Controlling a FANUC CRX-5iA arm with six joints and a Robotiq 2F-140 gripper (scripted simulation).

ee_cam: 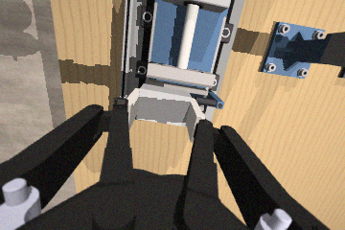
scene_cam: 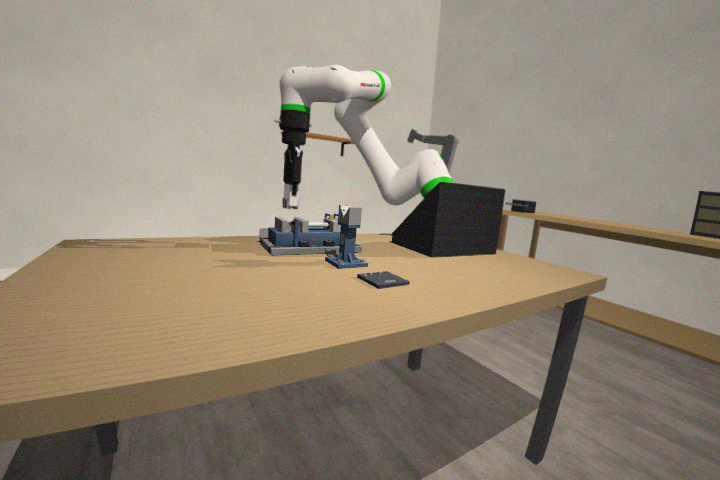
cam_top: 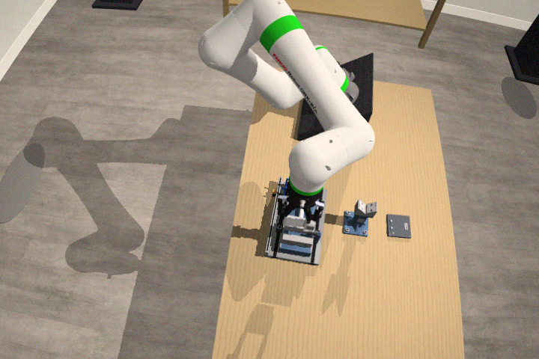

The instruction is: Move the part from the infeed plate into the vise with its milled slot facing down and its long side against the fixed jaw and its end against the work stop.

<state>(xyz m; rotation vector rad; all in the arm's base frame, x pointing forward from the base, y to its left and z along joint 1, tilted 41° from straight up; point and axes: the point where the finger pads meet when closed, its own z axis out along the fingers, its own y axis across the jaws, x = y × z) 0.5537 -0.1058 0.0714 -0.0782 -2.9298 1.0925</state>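
Overhead, side and tool-mounted views

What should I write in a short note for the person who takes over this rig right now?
Gripper: shut on the part, hanging above the vise, not yet between the jaws.
Part: grey block; the wrist view shows its slot on the underside.
Infeed plate: bare of the part. V-block: nothing in it.
Done: part picked up and carried over the vise.
Left: lower it onto the two low bars, long side against the fixed jaw, end against the work stop, then release. Vise stays open.
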